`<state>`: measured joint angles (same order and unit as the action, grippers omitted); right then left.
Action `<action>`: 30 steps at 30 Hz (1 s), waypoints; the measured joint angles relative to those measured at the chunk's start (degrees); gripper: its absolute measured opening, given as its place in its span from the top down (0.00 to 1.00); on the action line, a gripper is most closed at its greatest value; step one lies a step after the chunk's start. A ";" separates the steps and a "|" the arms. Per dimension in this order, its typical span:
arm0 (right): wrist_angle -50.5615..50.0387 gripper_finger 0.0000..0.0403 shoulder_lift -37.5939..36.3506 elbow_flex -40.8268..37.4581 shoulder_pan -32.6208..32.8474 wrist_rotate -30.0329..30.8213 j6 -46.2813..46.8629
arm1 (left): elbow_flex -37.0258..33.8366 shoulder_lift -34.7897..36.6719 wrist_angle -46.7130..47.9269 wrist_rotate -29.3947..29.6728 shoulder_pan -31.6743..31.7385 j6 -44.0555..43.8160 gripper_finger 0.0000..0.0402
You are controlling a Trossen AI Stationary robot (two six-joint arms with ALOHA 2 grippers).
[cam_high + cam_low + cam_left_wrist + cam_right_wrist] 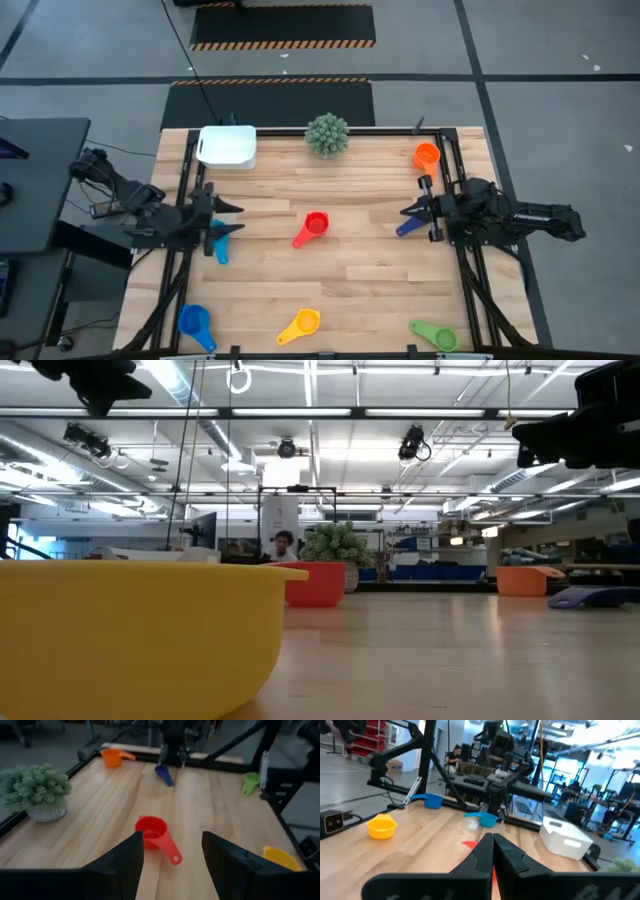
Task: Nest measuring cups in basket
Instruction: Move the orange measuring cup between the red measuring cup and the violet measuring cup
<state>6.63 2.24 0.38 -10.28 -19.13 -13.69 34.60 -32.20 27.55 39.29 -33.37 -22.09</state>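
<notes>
White basket [228, 146] sits at your table's [340, 290] far left corner, holding no cups. Your left gripper [222, 218] hovers at the left edge, jaws parted and empty, above a light blue cup [220, 251]. Your right gripper [412, 212] hangs at the right edge, jaws closed on nothing, over a dark blue cup [407, 227]. Red cup [311, 228] lies mid-table; orange [427, 154], green [435, 334], yellow [300, 325] and blue [194, 323] ring the edges.
</notes>
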 joint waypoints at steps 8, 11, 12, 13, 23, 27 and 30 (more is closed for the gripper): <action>3.15 0.97 0.00 0.00 0.00 -0.43 0.00 | 5.87 -8.99 5.29 -0.66 2.37 -7.75 0.49; 4.38 0.97 0.02 0.00 0.02 -0.45 2.40 | 6.54 -10.23 5.36 -2.34 2.95 -9.23 0.49; 5.42 0.97 0.01 0.00 0.02 -0.45 4.05 | 6.61 -10.36 5.42 -2.77 3.14 -9.45 0.49; 6.23 0.97 0.00 0.00 0.02 -0.45 5.78 | 6.61 -10.42 5.45 -3.05 3.28 -10.17 0.49; 8.64 0.97 0.02 0.66 0.06 2.73 22.89 | 6.65 -10.49 5.78 -3.01 3.70 -11.78 0.49; -3.90 0.98 0.12 4.73 0.07 6.82 22.16 | 6.66 -10.50 5.79 -2.93 3.70 -11.76 0.49; -14.66 0.98 1.34 9.08 0.07 9.83 21.65 | 6.66 -10.50 5.79 -2.90 3.70 -11.76 0.49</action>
<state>-8.03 3.58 9.47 -10.22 -9.30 7.96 41.25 -42.70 33.34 36.38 -29.67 -33.85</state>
